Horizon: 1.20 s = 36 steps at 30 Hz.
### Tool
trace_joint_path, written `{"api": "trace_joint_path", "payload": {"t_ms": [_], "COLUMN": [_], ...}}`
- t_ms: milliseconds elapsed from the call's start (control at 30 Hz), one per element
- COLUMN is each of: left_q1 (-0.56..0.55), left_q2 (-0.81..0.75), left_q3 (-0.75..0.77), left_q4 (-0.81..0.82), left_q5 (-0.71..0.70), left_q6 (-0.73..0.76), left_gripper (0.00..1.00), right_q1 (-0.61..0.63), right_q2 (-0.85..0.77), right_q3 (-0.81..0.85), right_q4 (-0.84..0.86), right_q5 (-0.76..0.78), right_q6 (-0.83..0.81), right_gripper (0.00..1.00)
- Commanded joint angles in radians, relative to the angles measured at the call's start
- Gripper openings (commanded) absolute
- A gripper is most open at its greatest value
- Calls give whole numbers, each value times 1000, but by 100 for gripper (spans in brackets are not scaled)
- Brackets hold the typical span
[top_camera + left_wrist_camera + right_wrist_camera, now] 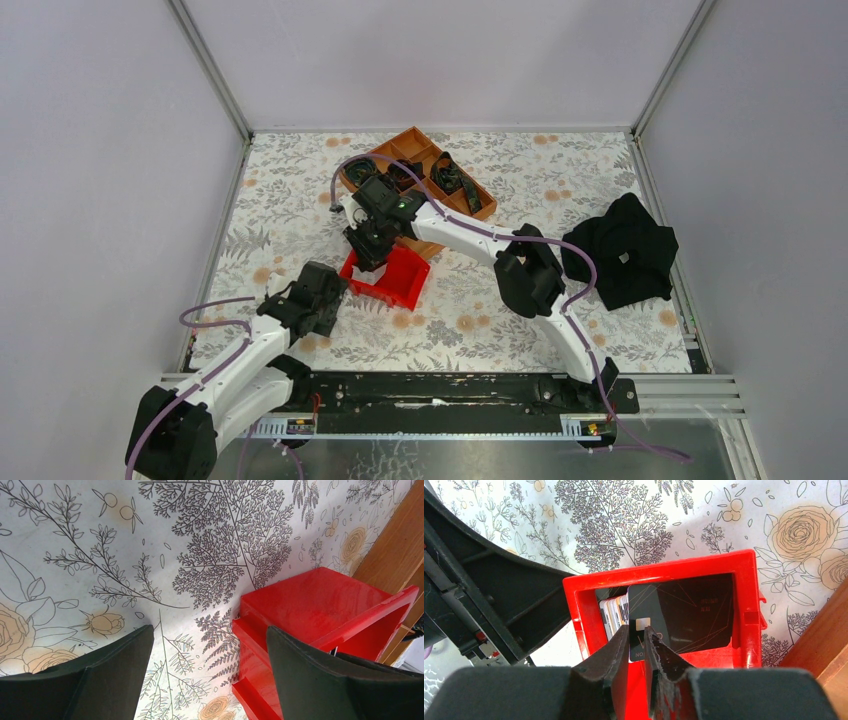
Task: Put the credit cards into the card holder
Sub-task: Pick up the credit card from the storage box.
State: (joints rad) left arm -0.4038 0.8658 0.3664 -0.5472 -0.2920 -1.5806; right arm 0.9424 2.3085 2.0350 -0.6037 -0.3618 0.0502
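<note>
A dark credit card [694, 612] with a pale chip lies face-up toward the right wrist camera inside the red bin [664, 572]. Several pale and grey cards [614, 612] stand on edge at its left wall. My right gripper [637, 628] reaches into the bin [400, 278]. Its jaws stand a narrow gap apart in front of the dark card's lower left corner, and nothing is pinched between them. My left gripper [210, 630] is open and empty over the tablecloth, its right finger beside the bin's corner [320, 600]. The card holder is the red bin.
The orange-brown compartment tray [415, 145] with dark items stands behind the bin; its edge shows in both wrist views [395, 550] [824, 650]. A black cloth [625, 250] lies at the right. The right arm's elbow [528, 272] hangs over mid-table.
</note>
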Motion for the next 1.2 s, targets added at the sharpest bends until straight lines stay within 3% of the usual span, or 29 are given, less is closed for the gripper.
{"api": "trace_joint_path", "payload": {"t_ms": [0, 400, 1167], "left_q1": [5, 4, 5], "left_q2": [6, 7, -16], "left_q3": [-8, -2, 0], "left_q4": [69, 69, 49], "left_q5": [13, 16, 17], "left_q6": [-22, -20, -13], "left_gripper": [90, 90, 90], "right_q1": [16, 26, 2], "right_q2": [-52, -66, -94], "right_q3": [2, 47, 54], "right_q4": [-33, -69, -52], "right_q5": [-47, 92, 138], "right_q6": [15, -8, -8], "right_gripper": [21, 19, 19]}}
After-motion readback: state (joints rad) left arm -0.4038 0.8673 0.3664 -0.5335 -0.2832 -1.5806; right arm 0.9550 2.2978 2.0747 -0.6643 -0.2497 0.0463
